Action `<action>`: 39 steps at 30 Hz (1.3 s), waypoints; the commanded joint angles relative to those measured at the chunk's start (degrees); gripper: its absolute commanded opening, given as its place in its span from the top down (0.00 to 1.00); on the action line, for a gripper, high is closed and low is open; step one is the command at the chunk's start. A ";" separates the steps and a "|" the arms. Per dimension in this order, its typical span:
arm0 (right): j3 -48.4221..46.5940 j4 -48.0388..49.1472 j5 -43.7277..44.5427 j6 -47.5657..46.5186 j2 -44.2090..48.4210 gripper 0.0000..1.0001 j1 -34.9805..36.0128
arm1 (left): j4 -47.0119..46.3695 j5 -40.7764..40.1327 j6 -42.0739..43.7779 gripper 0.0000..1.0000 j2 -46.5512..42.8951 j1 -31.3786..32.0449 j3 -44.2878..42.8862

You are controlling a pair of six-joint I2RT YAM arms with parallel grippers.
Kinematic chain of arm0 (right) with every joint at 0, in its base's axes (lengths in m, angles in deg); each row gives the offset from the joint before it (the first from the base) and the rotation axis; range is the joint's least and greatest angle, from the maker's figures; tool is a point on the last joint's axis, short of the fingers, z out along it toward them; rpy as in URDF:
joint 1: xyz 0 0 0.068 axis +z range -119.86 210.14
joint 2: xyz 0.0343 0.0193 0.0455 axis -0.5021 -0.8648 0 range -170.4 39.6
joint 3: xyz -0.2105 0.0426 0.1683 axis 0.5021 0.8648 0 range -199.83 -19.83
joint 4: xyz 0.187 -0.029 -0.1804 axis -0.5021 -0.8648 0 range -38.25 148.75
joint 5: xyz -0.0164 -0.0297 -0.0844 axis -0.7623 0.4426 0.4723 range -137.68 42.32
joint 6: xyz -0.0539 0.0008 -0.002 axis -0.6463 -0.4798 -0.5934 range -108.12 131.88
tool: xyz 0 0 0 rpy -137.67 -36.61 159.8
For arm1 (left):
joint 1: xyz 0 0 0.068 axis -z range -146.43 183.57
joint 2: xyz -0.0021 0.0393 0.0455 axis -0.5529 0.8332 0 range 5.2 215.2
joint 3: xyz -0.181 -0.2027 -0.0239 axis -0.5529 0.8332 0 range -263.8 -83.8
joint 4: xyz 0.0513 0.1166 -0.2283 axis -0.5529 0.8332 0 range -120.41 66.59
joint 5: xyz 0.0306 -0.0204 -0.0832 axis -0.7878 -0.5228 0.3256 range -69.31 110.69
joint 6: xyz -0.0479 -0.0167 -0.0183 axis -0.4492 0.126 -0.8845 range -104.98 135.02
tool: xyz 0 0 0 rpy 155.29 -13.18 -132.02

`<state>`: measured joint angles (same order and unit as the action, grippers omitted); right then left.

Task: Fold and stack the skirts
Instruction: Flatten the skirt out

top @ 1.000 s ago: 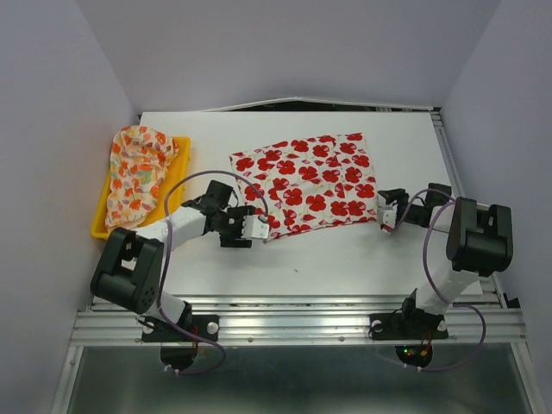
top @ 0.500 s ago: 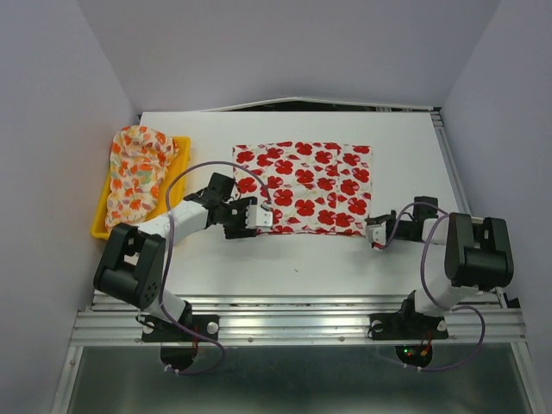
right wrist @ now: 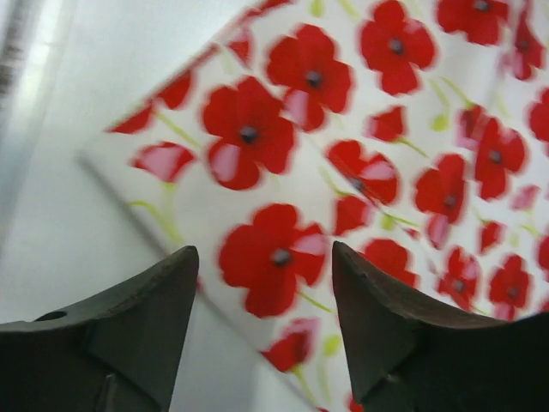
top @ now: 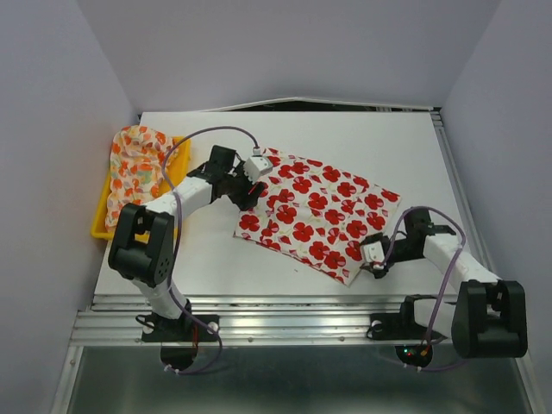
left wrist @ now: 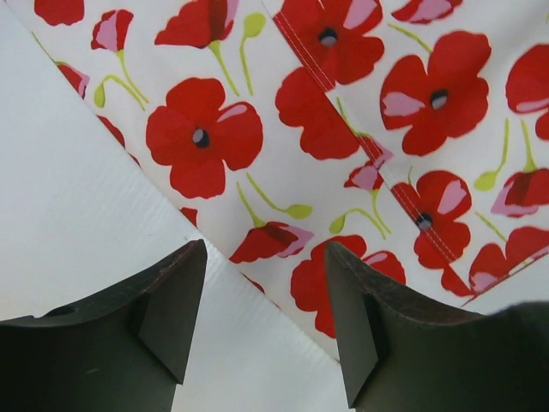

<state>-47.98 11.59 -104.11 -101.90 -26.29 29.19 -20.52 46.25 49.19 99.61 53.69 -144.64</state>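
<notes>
The white skirt with red flowers (top: 319, 211) lies flat and skewed in the middle of the table. My left gripper (top: 253, 172) is over the middle of its left edge. In the left wrist view (left wrist: 266, 249) its jaws stand open over the skirt's edge (left wrist: 197, 137) with nothing between them. My right gripper (top: 373, 254) is at the skirt's near right edge. In the right wrist view (right wrist: 264, 249) its jaws stand open just above the cloth (right wrist: 257, 137). The cream skirt with orange print (top: 138, 172) lies crumpled in the tray at the left.
The yellow plastic tray (top: 99, 228) sits at the table's left edge, beside my left arm. The white table (top: 216, 267) ends at a metal rail in front. Grey walls close in the left, back and right.
The flowered skirt has turned clockwise and now lies skewed. My left gripper moved toward the back; my right gripper moved toward the front with the other end.
</notes>
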 commanded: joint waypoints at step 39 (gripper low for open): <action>-41.45 -5.14 -4.13 66.57 -32.19 0.74 27.59 | 11.20 0.10 -7.46 0.32 27.06 0.36 -43.32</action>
<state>-78.77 9.98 -97.86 -45.92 -57.85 59.31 -10.82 42.82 39.79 133.86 54.54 -190.36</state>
